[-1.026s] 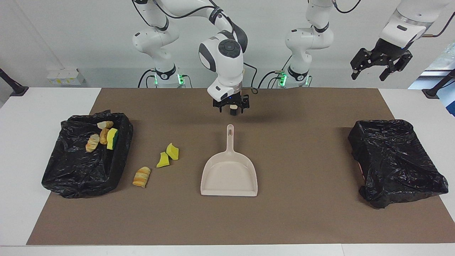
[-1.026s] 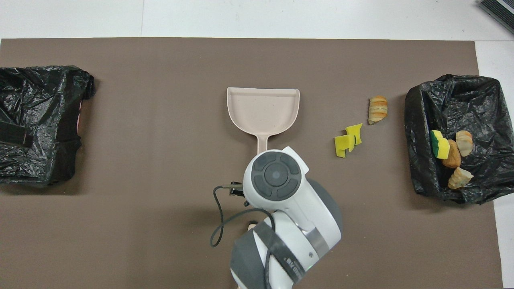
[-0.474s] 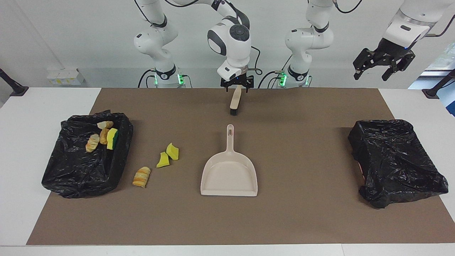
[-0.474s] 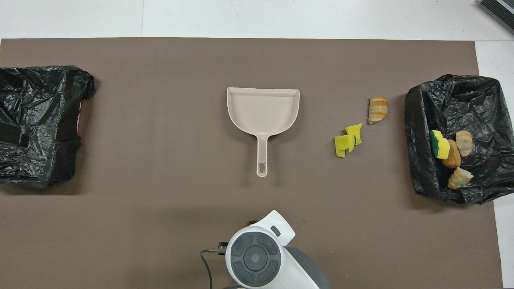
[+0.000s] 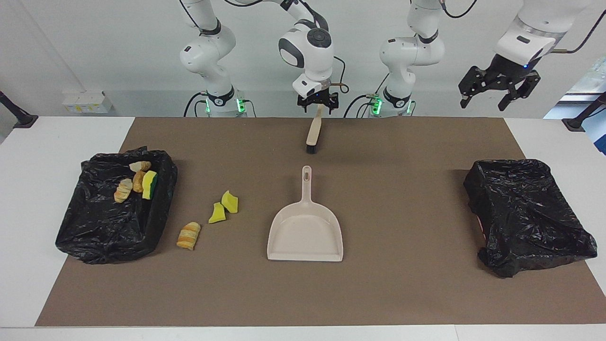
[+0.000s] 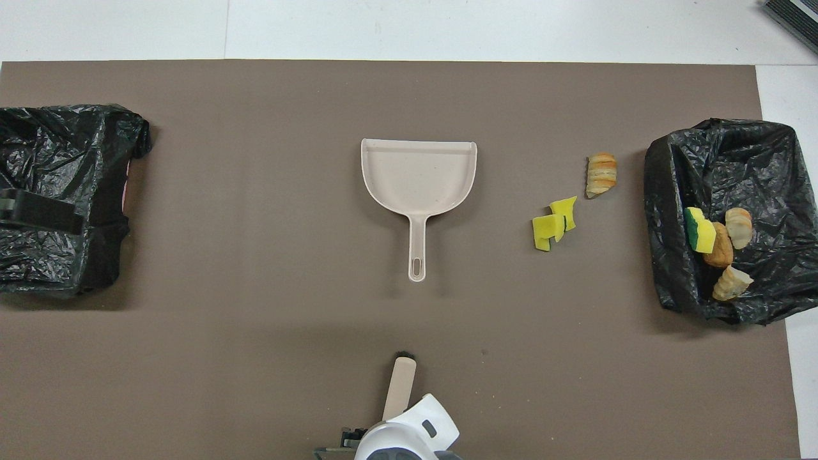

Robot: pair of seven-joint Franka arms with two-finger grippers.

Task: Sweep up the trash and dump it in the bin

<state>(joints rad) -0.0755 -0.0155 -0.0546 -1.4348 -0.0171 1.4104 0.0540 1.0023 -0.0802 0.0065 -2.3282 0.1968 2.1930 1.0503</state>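
Two yellow sponge pieces and a bread-like bit lie on the brown mat, between the beige dustpan and a black-lined bin. Several trash chunks, one green-backed, lie in that bin. The dustpan is empty and flat, handle toward the robots. A brush lies nearer the robots than the dustpan. My right gripper is open, up over the brush's handle end. My left gripper waits open, high over the other bin.
A second black-lined bin sits at the left arm's end of the mat. The brown mat covers most of the white table.
My right gripper has come down and pulled back toward its base, to over the brush, which stays on the mat. My left gripper has shifted slightly.
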